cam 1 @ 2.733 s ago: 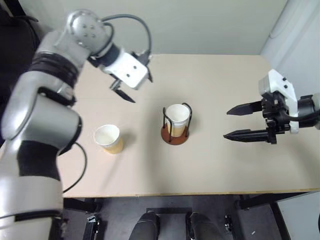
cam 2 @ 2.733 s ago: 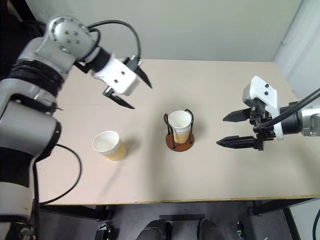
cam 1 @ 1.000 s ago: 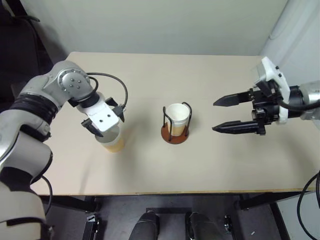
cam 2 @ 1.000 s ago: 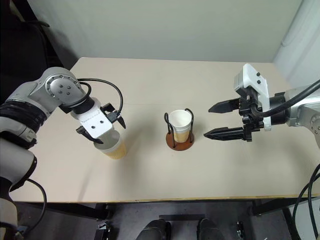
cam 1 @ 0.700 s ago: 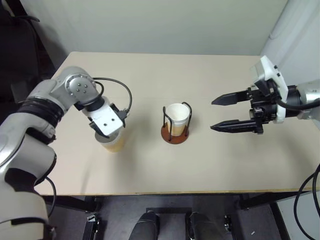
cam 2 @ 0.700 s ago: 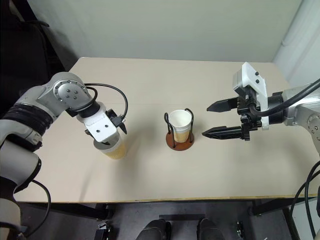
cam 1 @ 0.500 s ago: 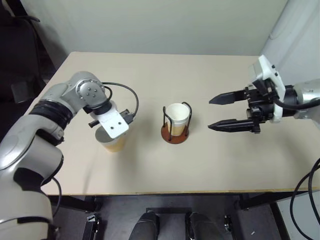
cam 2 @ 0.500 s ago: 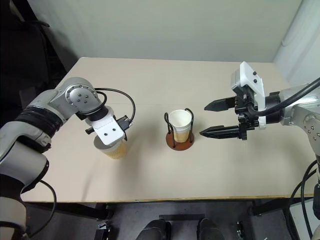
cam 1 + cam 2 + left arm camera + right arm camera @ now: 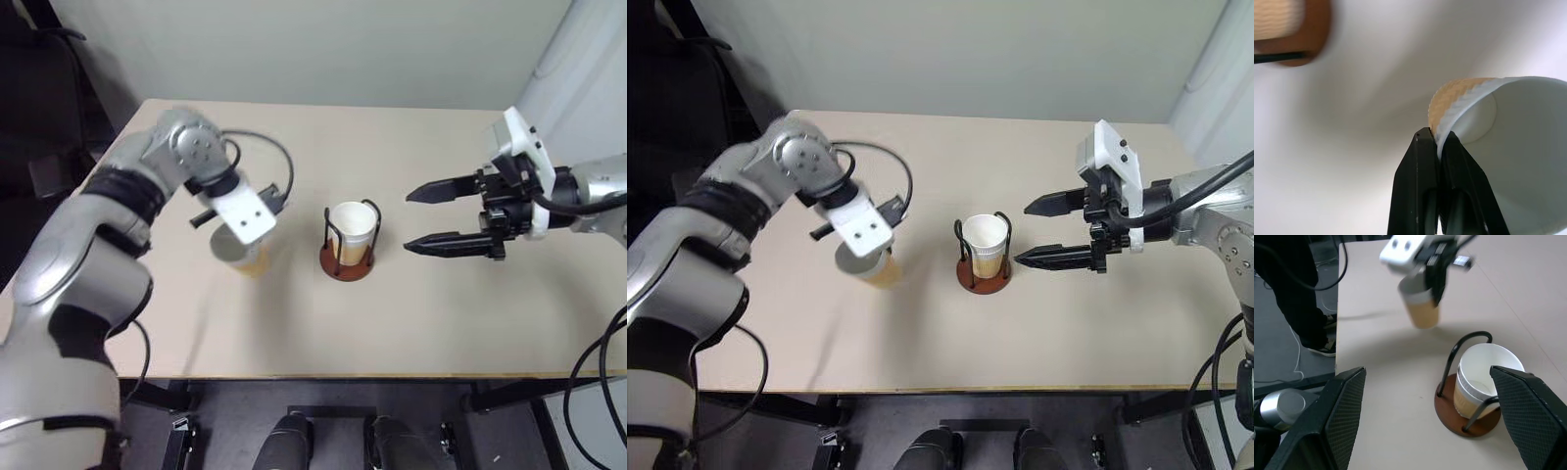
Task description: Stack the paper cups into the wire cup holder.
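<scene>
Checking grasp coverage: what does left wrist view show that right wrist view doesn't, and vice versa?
Left wrist view: the left gripper, jaws pinching the carried cup's wall, one finger inside, one outside. Right wrist view: the right gripper, jaws open, the table, and stacked cups in the holder. Both: the carried cup and the holder's brown base.

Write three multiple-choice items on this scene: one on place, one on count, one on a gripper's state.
1. Where is the wire cup holder? A between the grippers; B at the table's far left corner; C off the table.
2. How many loose paper cups are outside the holder? A none; B one; C three.
3. The left gripper is: A wide open; B empty; C shut on a paper cup.

Answers: 1 A, it stands mid-table, with the open right gripper beside it. 2 B, one cup outside. 3 C, its fingers pinch the cup's wall.
</scene>
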You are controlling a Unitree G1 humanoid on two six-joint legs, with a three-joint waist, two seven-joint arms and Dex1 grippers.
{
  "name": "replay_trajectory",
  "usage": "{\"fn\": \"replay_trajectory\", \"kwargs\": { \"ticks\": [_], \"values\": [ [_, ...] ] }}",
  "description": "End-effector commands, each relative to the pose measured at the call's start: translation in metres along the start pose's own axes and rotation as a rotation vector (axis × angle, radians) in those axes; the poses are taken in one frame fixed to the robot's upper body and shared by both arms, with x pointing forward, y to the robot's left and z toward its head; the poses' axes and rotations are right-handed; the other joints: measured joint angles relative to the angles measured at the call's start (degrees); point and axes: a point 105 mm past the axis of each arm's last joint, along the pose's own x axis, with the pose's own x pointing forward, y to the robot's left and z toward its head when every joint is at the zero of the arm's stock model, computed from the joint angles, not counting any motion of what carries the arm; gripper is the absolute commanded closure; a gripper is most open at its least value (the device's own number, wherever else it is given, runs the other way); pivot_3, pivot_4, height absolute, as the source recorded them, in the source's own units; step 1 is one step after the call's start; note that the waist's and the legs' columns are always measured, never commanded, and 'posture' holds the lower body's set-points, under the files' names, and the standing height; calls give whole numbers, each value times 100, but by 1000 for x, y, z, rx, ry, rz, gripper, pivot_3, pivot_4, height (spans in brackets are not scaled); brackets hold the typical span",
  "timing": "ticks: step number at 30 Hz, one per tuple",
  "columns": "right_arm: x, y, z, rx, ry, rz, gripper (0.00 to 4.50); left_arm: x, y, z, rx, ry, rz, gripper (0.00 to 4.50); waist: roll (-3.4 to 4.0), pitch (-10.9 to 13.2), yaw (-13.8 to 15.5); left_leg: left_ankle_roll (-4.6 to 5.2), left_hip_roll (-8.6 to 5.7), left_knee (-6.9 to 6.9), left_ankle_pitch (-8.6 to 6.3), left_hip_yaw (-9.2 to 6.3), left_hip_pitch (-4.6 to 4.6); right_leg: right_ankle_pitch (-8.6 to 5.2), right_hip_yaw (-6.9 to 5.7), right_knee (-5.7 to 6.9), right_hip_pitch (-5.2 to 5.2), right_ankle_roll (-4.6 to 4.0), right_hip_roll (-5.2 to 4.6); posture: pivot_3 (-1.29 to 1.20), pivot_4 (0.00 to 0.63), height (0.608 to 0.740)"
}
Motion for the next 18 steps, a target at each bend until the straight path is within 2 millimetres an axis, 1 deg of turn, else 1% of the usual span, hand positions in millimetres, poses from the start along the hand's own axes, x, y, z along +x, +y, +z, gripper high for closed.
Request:
{"fn": "replay_trajectory", "kwargs": {
  "ticks": [1, 5, 10, 11, 15, 18],
  "values": [
    [-10, -2, 11, -51, -2, -28, 368, -28, 23, 4, -13, 21, 67, 4480, 1, 1, -8, 1, 1, -5, -1, 0, -1, 1, 4, -1, -2, 3, -4, 0, 150, 740],
    [-19, -7, 11, -45, 13, -44, 368, -49, 50, 15, 1, 43, 150, 4480, 1, 4, -41, 2, 4, -16, -9, 7, 3, -2, 6, -6, -5, 7, 8, 0, 150, 740],
    [-30, -14, 10, -42, 36, -80, 368, -67, 76, 22, 9, 88, 266, 4480, -1, 8, -60, 3, 18, -19, -13, 3, -4, -5, 16, -6, -13, 11, 3, 0, 150, 740],
    [-31, -14, 10, -43, 39, -83, 368, -69, 80, 23, 11, 96, 282, 4480, 1, 8, -54, 4, 9, -24, -14, 17, 1, -7, 7, -5, -12, 9, 15, 0, 150, 740],
    [-35, -16, 9, -45, 50, -99, 368, -77, 94, 26, 28, 135, 352, 4480, 3, 11, -48, 6, 19, -17, -16, 14, 1, -9, 16, -2, -10, 14, 5, 0, 150, 740],
    [-37, -16, 8, -45, 58, -105, 368, -77, 99, 29, 31, 135, 368, 4480, 3, 12, -47, 7, 19, -11, -16, 11, 1, -8, 18, -3, -7, 18, 0, 0, 150, 740]
  ]
}}
